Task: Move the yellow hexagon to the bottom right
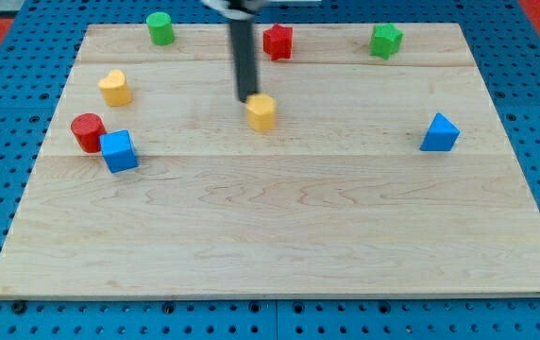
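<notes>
The near half of the pale, smooth-grained wooden board [279, 246] lies toward the view's bottom from my tip [249, 99]. The bottom right corner where the block must go is well apart from the tip, down and to the view's right.

My tip, the lower end of a straight dark rod, has nothing to open or close; it holds nothing and can only shove. It stands just beside the small yellow hexagon block [262, 111], at that block's upper-left edge, touching or very nearly so; I cannot tell which.

The hexagon looks light, stiff and hard, likely painted wood or plastic, with flat facets and a flat base. I judge it will slide easily on the smooth board and may spin off the rod if pushed off-centre. So the contact should be square on the upper-left facet, driving down and right.

To the view's left of the tip, slightly lower, sit a blue cube [119, 151] touching a red cylinder [88, 131], with a rounded yellow block [114, 87], shape unclear, above them. Far to the tip's right sits a blue triangular wedge [439, 133], near the likely path.

Beyond the tip, along the view's top, stand a green cylinder [160, 27], a red star-like block [278, 41] and a green angular block [385, 40].
</notes>
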`<state>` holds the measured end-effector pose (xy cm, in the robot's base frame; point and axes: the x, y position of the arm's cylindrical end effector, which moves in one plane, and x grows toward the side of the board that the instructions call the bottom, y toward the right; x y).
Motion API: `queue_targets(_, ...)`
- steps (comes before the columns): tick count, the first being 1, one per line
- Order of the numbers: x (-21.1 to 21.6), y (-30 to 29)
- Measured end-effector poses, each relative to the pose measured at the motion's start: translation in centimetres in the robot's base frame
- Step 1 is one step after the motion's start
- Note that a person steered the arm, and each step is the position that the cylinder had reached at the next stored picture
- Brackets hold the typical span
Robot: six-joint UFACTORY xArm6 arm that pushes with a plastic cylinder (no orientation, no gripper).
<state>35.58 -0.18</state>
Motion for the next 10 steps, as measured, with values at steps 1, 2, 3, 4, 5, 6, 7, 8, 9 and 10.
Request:
queue_targets(1, 4.1, 4.4)
queue_targets(2, 10.4, 8.4)
queue_targets(3, 6.6, 7.9)
queue_targets(4, 4.2, 5.8)
queue_targets(5, 8.0, 4.3)
queue_targets(6, 9.9, 3.0)
queue_targets(7, 9.5, -2.1)
queue_targets(8, 12.9, -1.6)
queue_targets(9, 15.5, 4.3)
queue_targets(10, 16.2, 10.4)
